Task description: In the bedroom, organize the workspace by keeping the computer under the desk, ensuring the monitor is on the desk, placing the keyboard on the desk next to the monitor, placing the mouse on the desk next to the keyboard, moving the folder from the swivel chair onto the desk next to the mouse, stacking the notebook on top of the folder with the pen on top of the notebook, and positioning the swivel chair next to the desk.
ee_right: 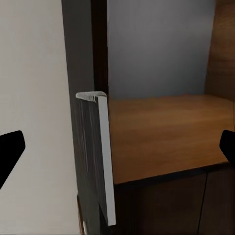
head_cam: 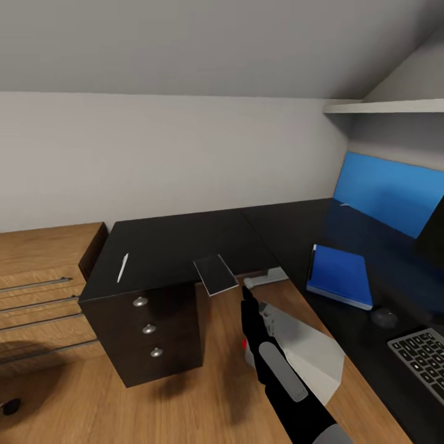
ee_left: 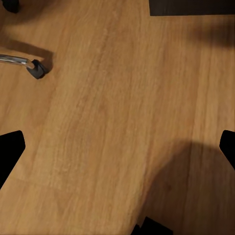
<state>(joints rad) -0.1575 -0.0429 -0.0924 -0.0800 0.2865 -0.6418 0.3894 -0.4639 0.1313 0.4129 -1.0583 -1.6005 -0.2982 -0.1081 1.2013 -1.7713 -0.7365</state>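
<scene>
The right arm is reaching forward and up, its right end effector short of the notebook at the counter edge, fingers spread apart. One pen, one folder, one keyboard are lying on it.

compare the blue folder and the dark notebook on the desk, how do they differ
The folder is bright blue; the notebook has a dark cover with pale edges. The folder looks larger in the head view. The folder lies fully on the desk; the notebook sticks out past the desk's front edge. Both are flat, thin rectangles.
</scene>
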